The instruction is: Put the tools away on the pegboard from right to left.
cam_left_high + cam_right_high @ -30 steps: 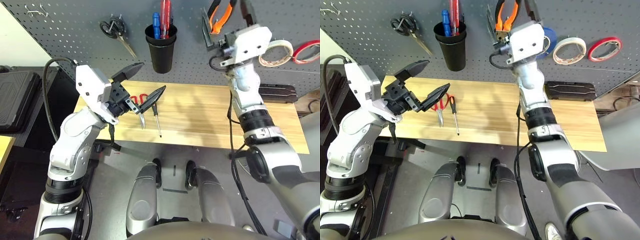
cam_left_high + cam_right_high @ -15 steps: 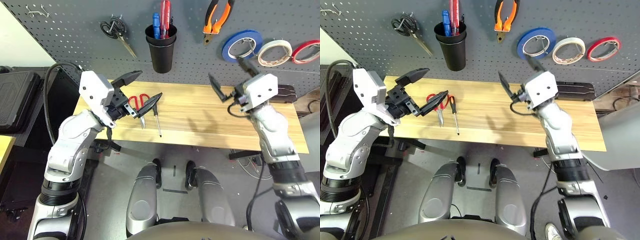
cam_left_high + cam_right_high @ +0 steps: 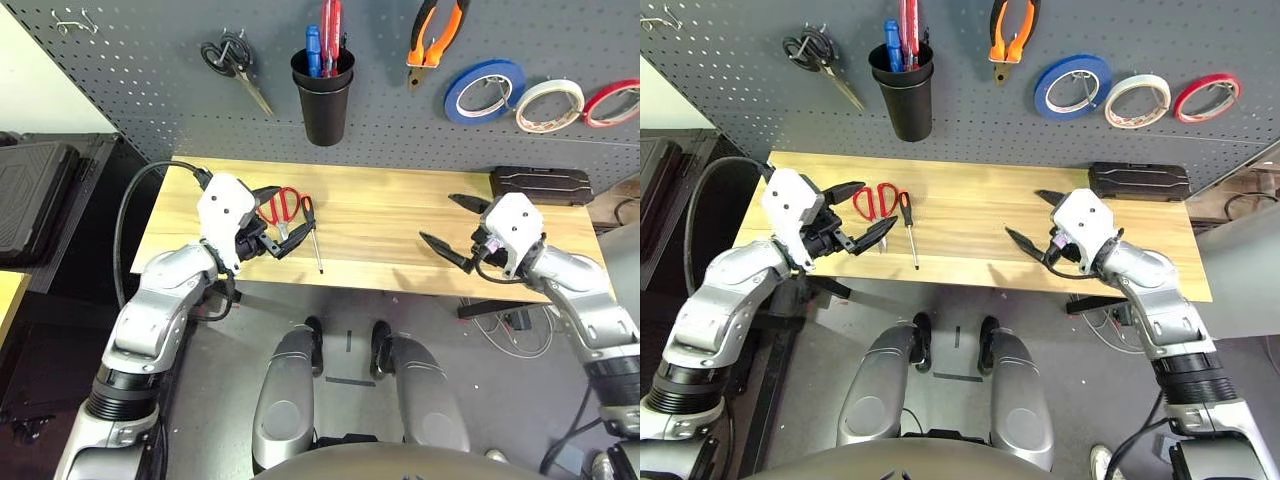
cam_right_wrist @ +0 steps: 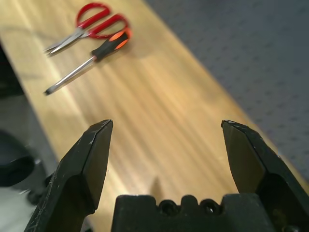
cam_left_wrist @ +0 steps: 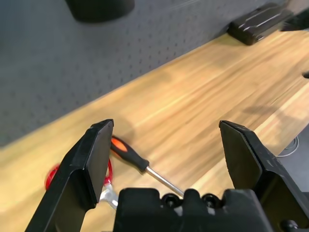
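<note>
right pincer [image 3: 452,222] lowered from pegboard [image 3: 150,90], empty

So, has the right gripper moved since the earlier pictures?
Yes. The right gripper, open and empty, has come down from the pliers on the pegboard to well above the table.

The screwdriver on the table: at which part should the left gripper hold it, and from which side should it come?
Probably the black-and-orange handle of the screwdriver, its thickest part. It lies flat on the table, handle toward the pegboard, thin shaft toward the robot, with the red-handled scissors close on its left. The left gripper could come from above, fingers across the handle.
</note>
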Controlling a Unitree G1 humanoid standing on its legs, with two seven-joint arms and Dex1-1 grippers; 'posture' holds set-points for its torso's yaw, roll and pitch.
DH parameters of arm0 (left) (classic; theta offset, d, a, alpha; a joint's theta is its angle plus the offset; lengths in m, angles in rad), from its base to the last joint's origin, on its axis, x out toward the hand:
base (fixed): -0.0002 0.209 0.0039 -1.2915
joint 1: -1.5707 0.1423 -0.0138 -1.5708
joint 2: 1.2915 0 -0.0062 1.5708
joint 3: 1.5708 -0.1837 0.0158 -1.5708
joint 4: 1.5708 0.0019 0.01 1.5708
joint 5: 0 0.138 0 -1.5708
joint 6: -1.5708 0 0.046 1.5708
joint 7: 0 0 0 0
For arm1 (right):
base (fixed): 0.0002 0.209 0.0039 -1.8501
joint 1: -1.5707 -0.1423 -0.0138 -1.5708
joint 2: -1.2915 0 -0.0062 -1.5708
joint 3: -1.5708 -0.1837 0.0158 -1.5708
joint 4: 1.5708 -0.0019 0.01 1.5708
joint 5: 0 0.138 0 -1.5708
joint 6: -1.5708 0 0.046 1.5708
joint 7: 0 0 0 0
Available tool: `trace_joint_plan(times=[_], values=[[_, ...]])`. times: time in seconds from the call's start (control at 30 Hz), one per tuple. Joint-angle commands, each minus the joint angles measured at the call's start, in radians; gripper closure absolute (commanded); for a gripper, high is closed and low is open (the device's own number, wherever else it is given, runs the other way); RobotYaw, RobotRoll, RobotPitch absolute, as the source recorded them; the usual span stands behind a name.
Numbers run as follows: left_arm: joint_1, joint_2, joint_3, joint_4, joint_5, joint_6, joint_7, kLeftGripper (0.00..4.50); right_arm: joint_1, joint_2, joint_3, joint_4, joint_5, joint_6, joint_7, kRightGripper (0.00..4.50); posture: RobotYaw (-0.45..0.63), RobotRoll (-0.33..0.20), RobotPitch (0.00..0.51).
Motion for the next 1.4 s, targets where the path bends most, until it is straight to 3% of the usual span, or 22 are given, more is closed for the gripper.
trace_joint_plan(times=[0.03,0.13,0.27,0.5,0.97,1.4], values=[[-0.026,-0.041,-0.057,0.086,0.08,0.055,0.076,0.0,0.023,0.0,0.032,-0.005,-0.015,0.041,0.014,0.02,0.1,0.0,0.317],[-0.063,-0.079,-0.079,0.146,0.115,0.082,0.113,0.0,0.023,0.001,0.045,-0.011,-0.023,0.061,0.011,0.02,0.09,0.0,0.324],[-0.165,-0.183,-0.072,0.315,0.152,0.169,0.211,0.0,0.027,0.011,0.067,-0.023,-0.036,0.094,0.006,0.02,0.08,0.0,0.334],[-0.286,-0.301,-0.008,0.496,0.152,0.265,0.311,0.0,0.042,0.013,0.074,-0.044,-0.048,0.108,0.0,0.02,0.06,0.0,0.352],[-0.452,-0.417,0.039,0.865,0.184,0.211,0.429,0.0,0.041,0.04,0.091,-0.075,-0.08,0.136,-0.024,0.02,0.03,0.0,0.382],[-0.596,-0.437,0.124,1.215,0.17,0.048,0.462,0.0,0.049,0.044,0.086,-0.108,-0.092,0.151,-0.046,0.02,-0.01,0.0,0.381]])
